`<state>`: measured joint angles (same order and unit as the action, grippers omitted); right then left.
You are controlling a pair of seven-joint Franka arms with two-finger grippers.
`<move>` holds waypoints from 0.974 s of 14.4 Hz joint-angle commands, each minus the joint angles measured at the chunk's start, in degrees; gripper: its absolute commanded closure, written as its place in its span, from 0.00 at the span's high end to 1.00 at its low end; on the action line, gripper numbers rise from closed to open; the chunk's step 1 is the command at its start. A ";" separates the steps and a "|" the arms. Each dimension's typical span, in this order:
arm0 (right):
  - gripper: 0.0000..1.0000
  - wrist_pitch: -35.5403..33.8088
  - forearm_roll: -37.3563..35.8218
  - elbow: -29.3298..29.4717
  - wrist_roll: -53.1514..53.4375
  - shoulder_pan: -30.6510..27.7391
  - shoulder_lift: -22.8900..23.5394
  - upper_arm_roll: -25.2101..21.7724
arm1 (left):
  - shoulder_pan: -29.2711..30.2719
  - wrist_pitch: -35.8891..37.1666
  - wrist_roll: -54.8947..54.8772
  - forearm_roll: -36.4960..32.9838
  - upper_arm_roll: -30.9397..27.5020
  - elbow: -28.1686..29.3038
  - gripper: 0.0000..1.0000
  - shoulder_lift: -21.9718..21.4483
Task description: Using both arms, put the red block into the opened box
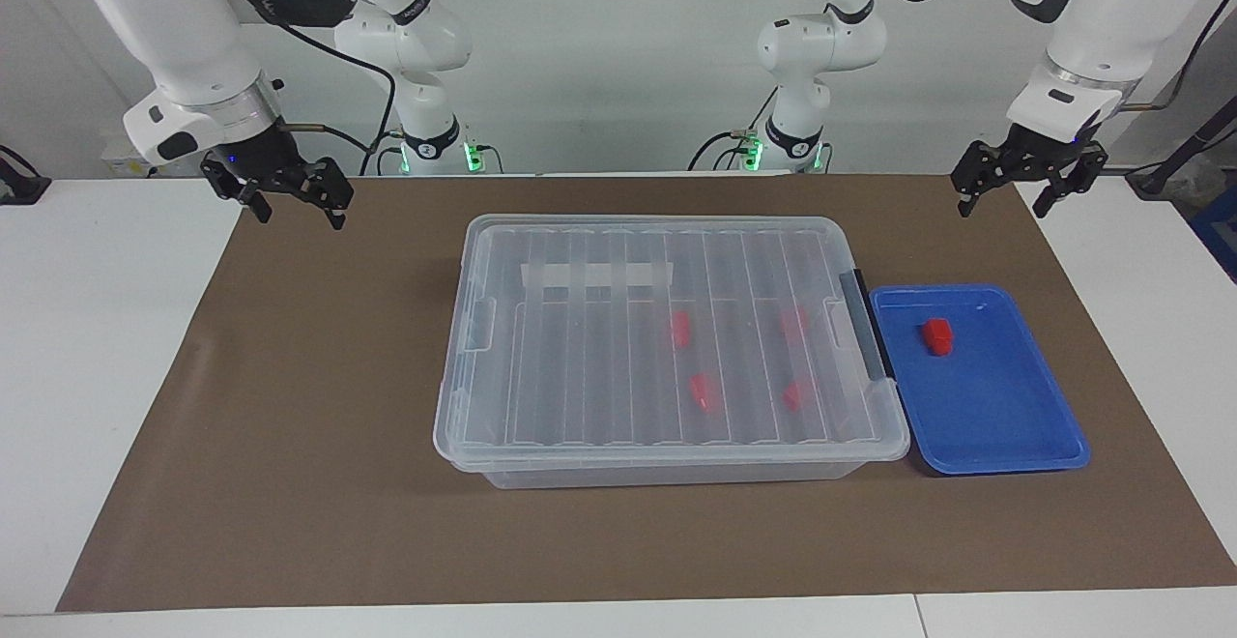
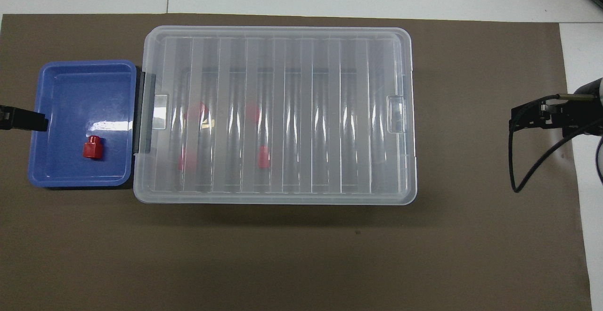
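Note:
One red block (image 1: 936, 336) (image 2: 93, 147) lies alone in a blue tray (image 1: 1005, 425) (image 2: 75, 80). Beside the tray stands the clear box (image 1: 667, 348) (image 2: 275, 113) with its ribbed lid on and shut. Several more red blocks (image 1: 681, 329) (image 2: 264, 156) show blurred through the lid. My left gripper (image 1: 1005, 205) (image 2: 28, 119) hangs open and empty over the mat's edge at the left arm's end, by the tray. Open and empty too, my right gripper (image 1: 300, 217) (image 2: 534, 113) hangs over the mat's edge at the right arm's end. Neither touches anything.
A brown mat (image 1: 290, 425) (image 2: 282, 254) covers the white table (image 1: 97, 329) under the box and tray. The box's black handle (image 1: 863, 324) (image 2: 142, 113) faces the tray. A black cable (image 2: 523, 169) loops from the right arm.

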<state>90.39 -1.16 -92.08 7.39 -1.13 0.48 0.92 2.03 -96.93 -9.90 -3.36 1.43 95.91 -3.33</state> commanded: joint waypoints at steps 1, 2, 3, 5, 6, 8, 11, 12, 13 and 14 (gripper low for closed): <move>1.00 0.32 0.81 -1.53 -0.09 -0.45 -1.36 0.22 | 0.26 0.61 0.58 -0.24 0.15 0.68 1.00 -0.89; 1.00 0.32 0.80 -1.53 -0.18 -0.45 -1.36 0.22 | 0.26 0.61 0.58 -0.24 0.15 0.68 1.00 -0.89; 1.00 0.32 0.80 -1.53 -0.27 -0.45 -1.36 0.22 | 0.26 0.61 0.58 -0.24 0.15 0.60 1.00 -0.89; 1.00 1.37 0.89 -1.70 -0.36 -0.45 -1.27 0.22 | 0.26 0.61 0.58 -0.24 0.15 0.68 1.00 -0.89; 1.00 1.55 0.81 -1.70 -0.10 -0.28 -1.27 0.22 | 0.26 0.61 0.58 -0.24 0.15 0.68 1.00 -0.89; 0.97 4.51 0.80 -2.66 0.43 0.42 -1.36 0.22 | 0.26 0.61 0.58 -0.24 0.15 0.60 1.00 -0.89; 0.97 10.06 0.81 -6.00 4.02 1.48 -1.19 0.22 | 0.26 0.61 0.58 -0.24 0.15 0.68 1.00 -0.89; 0.96 11.12 0.80 -6.27 5.95 3.31 -0.84 0.22 | 0.26 0.61 0.58 -0.24 0.15 0.68 1.00 -0.89; 0.96 12.09 0.80 -6.27 6.93 4.63 -0.40 0.22 | 0.26 0.61 0.58 -0.24 0.15 0.68 1.00 -0.89; 0.96 13.84 0.80 -6.62 8.42 5.69 0.22 0.22 | 0.26 0.61 0.58 -0.24 0.15 0.68 1.00 -0.89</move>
<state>101.07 -1.07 -96.91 12.62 2.60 0.76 1.03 2.03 -96.93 -9.90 -3.36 1.43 95.91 -3.33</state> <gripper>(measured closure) 0.031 0.000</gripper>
